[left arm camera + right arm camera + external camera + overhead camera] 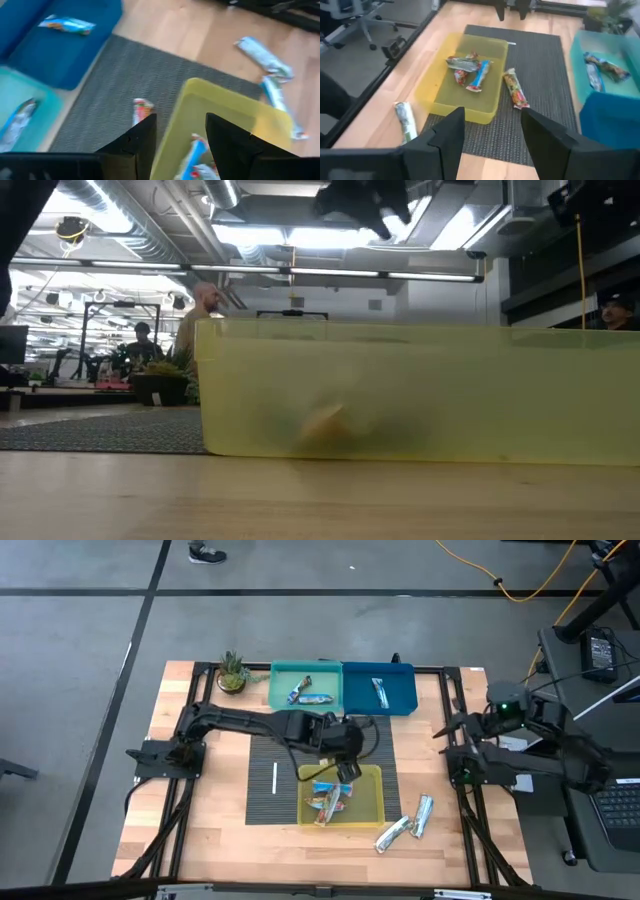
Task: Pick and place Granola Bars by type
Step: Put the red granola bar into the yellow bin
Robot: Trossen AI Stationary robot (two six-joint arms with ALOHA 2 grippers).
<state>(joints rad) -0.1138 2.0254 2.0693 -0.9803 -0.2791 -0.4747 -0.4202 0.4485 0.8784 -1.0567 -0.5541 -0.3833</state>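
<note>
Granola bars (330, 800) are lying in the yellow bin (370, 808); from above, two more bars (405, 825) are sitting on bare wood at its four o'clock. The left gripper (347, 770) is hovering over the bin's twelve o'clock rim; the right gripper (442, 732) is waiting at three o'clock.

Low view: the yellow bin's wall is showing, the left gripper above it.

Left wrist: jaws are standing apart, empty; one bar (141, 110) is resting on the grey mat (125, 95) just outside the bin.

Right wrist: jaws parted, empty. That stray bar (515, 88) looks the likely next pick, with open mat around it, though the bin wall is crowding one side.

granola bars (515, 88): 9 | trays (372, 802): 3 | plant (232, 671): 1 | white stick (275, 777): 1
</note>
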